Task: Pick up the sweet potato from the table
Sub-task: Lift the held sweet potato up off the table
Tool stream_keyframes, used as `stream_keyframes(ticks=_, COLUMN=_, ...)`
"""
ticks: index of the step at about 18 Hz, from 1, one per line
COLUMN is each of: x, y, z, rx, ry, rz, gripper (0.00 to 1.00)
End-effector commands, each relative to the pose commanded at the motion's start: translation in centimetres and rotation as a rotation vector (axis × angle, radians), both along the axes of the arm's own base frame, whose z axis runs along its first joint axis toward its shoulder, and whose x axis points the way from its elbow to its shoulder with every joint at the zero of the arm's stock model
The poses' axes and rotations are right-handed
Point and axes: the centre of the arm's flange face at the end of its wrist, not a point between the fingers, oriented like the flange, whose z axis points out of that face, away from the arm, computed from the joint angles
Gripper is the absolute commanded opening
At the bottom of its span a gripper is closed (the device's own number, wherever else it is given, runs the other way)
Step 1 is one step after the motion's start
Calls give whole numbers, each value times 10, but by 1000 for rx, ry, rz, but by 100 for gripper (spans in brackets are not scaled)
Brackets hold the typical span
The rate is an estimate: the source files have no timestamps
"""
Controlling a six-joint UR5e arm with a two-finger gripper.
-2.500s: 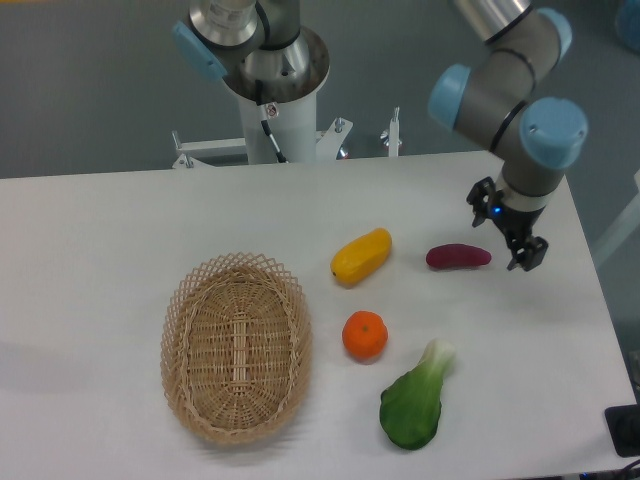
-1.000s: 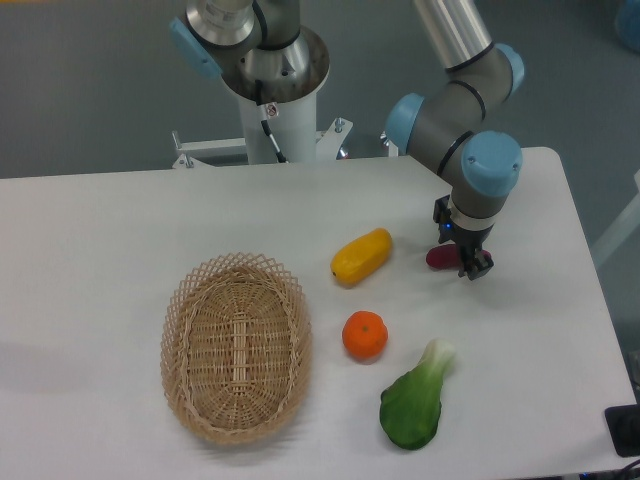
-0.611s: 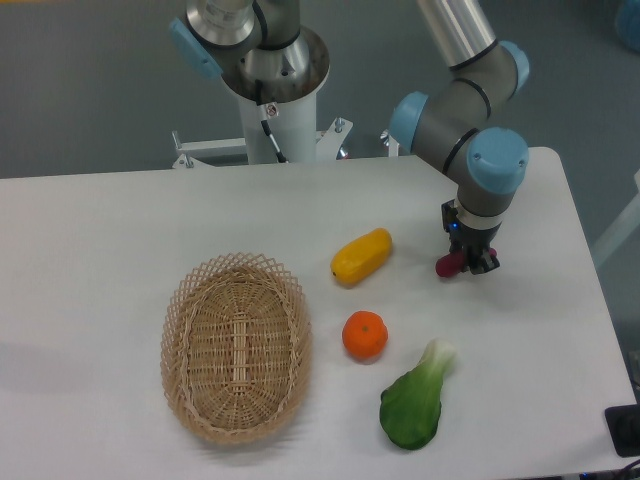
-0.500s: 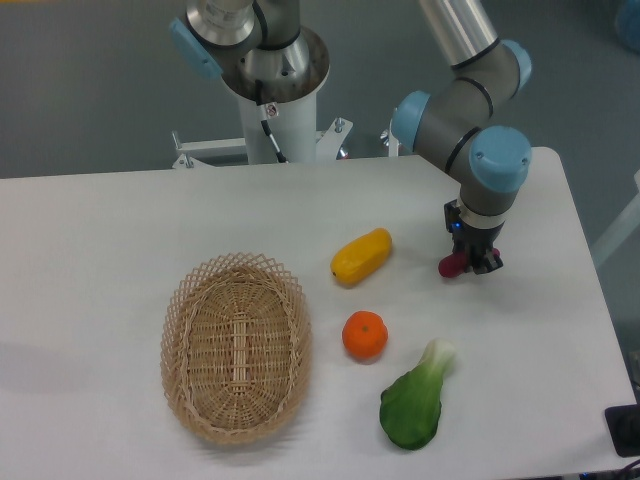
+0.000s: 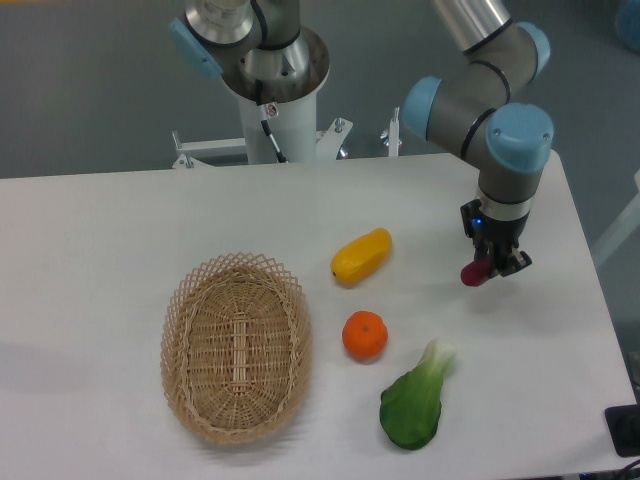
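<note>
The dark purple-red sweet potato (image 5: 474, 273) is held in my gripper (image 5: 493, 264), which is shut on it. Only its rounded end shows below and left of the fingers; the rest is hidden behind the gripper. It hangs a little above the white table (image 5: 100, 250), at the right side, with a faint shadow under it. The arm reaches down from the upper right.
A yellow-orange oblong fruit (image 5: 361, 256) lies left of the gripper. A round orange (image 5: 365, 335) and a green leafy vegetable (image 5: 414, 400) lie in front. A wicker basket (image 5: 236, 346) stands at the left. The robot base (image 5: 270, 90) stands behind the table. The table's right edge is close.
My gripper came in from the right, closed on the sweet potato where it lay, then moved right and slightly toward the front with it, turning it end-on.
</note>
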Motion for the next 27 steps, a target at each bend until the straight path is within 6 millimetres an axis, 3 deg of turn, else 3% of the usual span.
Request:
stream_keyframes(ticks=7, x=20, y=72, z=61, rx=179, ry=9, rz=180, gripper=35)
stream_keyframes(ticks=12, x=39, y=100, z=71, rx=226, ry=-19, rz=229, gripper=34)
stream_keyframes(ticks=27, x=48, y=103, z=84, rx=247, ry=-15, rz=252, gripper=31)
